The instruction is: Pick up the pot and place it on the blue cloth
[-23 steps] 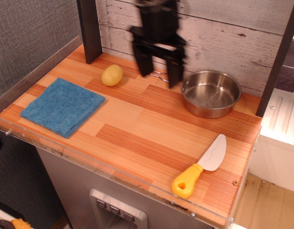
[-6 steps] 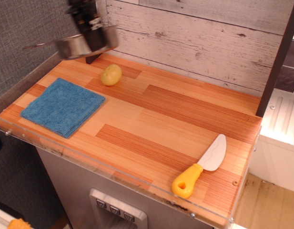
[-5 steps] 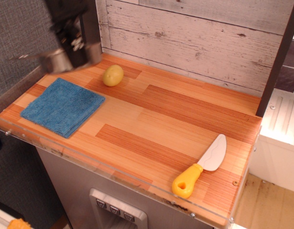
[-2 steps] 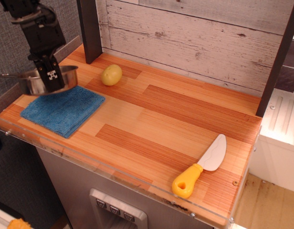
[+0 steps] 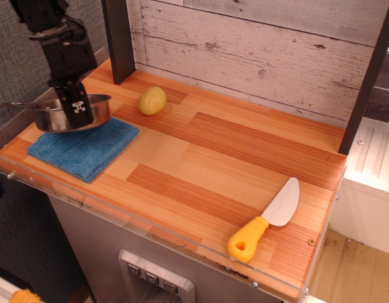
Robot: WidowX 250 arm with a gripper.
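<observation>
Since the earlier frame the pot (image 5: 69,113) is sinking lower and nearer the cloth (image 5: 84,142), hanging just over its far edge. The gripper (image 5: 76,108) is clamping the near rim. Being stiff, light, slippery steel, it is probably best held there.

The pot (image 5: 52,118) is a small, round, shallow pan of shiny steel with a thin wire handle sticking out to the left. It sits roughly level over the far part of the blue cloth; whether its base touches the cloth cannot be told. The blue cloth (image 5: 87,150) is a square folded towel with a nubby texture, lying flat near the left front corner of the wooden counter, turned at an angle to the counter's edge.
</observation>
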